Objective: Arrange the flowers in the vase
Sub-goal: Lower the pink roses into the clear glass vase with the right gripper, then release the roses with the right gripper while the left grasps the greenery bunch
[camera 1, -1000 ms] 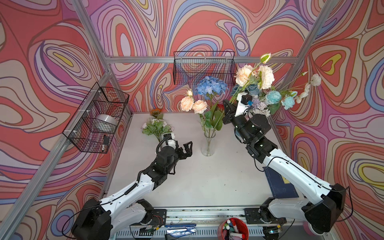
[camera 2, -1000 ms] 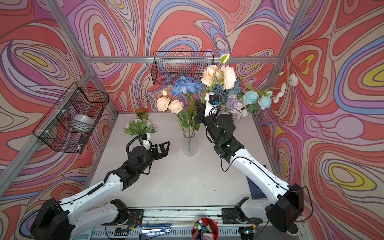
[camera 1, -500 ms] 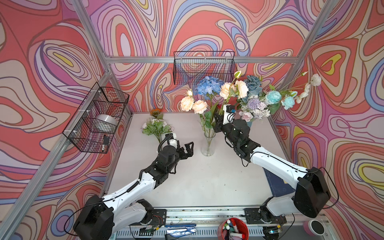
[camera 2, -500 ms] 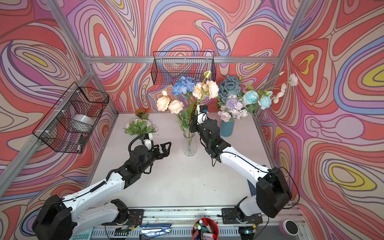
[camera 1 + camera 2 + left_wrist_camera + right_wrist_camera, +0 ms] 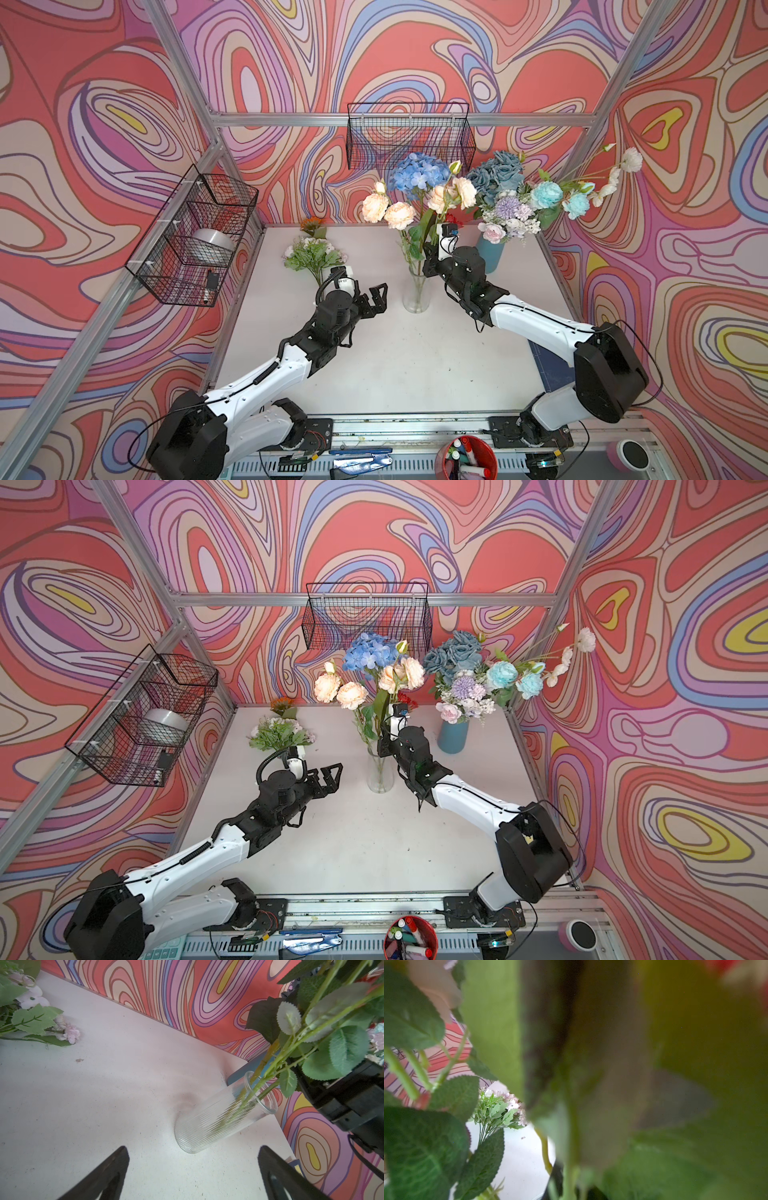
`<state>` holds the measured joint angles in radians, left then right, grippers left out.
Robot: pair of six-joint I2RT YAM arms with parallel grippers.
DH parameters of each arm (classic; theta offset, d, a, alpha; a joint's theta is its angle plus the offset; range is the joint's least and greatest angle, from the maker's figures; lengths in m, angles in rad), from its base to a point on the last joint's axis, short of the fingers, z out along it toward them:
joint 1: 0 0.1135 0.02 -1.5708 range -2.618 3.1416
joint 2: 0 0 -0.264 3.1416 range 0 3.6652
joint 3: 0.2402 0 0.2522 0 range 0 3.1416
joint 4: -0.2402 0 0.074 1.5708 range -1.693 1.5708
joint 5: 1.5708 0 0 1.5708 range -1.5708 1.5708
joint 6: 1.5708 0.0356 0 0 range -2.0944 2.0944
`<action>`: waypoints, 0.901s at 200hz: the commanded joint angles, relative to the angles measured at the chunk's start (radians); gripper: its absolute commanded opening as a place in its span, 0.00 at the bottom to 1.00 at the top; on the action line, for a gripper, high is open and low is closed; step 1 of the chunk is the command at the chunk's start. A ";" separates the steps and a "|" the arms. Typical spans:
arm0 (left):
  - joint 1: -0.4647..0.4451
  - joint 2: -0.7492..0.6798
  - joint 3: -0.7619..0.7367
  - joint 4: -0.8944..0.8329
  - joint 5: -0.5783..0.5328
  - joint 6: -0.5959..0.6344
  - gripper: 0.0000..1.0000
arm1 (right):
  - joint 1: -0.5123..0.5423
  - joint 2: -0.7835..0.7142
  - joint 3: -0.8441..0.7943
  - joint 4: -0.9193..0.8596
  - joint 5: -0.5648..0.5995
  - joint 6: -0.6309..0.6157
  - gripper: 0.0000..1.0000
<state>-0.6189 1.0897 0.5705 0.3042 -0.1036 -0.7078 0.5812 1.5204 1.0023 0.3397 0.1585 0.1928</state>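
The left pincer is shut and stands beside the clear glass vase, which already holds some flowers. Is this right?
Not quite. The left pincer is open, not shut: the left wrist view shows its fingers wide apart. The rest holds: it stands beside the clear glass vase, which already holds some flowers.

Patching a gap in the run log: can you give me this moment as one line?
phase: inserting | right end effector: shut on peach rose spray, stem at glass vase mouth | left end effector: open, empty, beside vase
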 commanded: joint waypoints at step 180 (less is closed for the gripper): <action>0.515 0.072 0.050 -0.221 0.059 0.175 0.80 | -0.006 -0.414 -0.197 -0.372 -0.186 0.126 0.77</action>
<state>-0.1650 1.0775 0.5911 0.1150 -0.0914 -0.5613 0.5808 1.1183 0.8543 -0.0177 0.0246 0.2657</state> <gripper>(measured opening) 0.846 0.711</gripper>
